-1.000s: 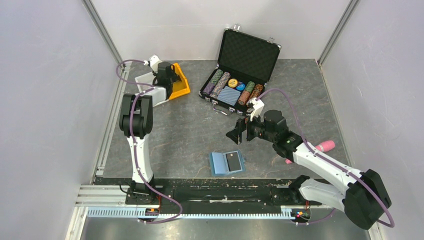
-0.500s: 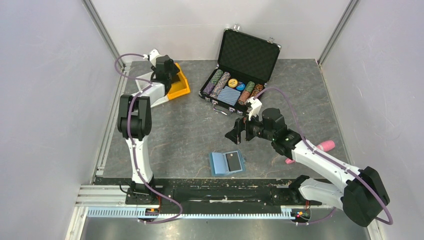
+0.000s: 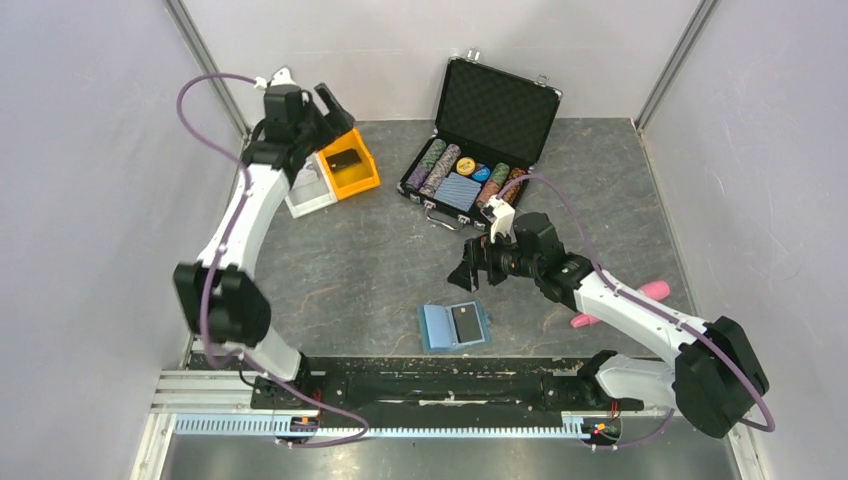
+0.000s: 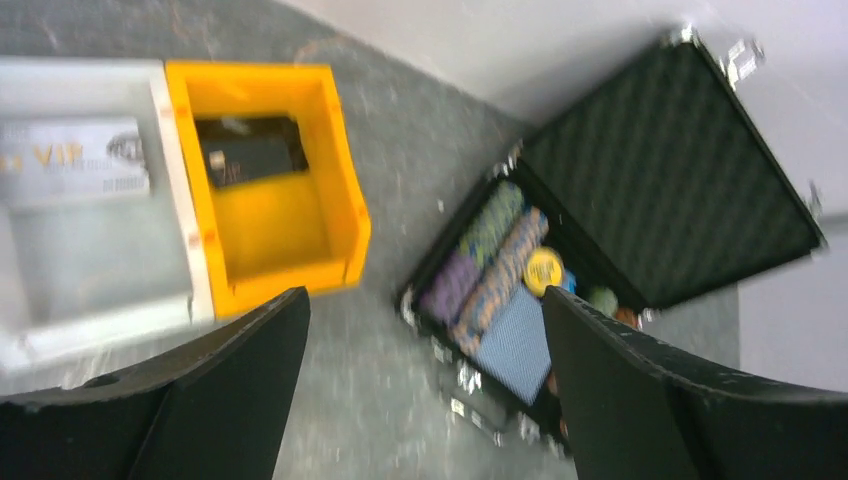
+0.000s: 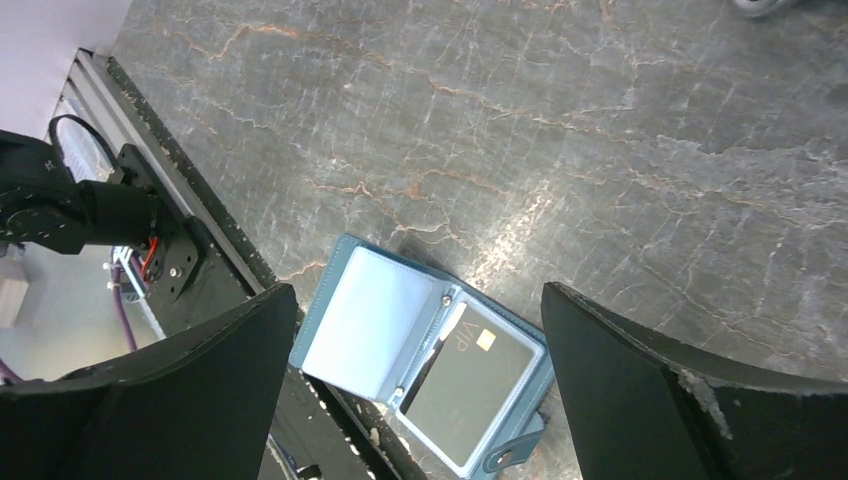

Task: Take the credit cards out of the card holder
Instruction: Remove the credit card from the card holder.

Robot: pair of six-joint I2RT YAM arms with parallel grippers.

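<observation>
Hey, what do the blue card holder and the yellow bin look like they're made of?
The card holder looks like soft matte faux leather, judging by its thin flexible edges and tab, though real leather is possible. The yellow bin looks like rigid moulded plastic: smooth, even-coloured walls.

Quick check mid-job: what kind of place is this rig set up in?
Probably a lab test cell, not a home or shop: plain white panels wall in a grey tabletop, a slotted metal rail runs along its near edge, and the poker-chip case looks like a staged prop.
</observation>
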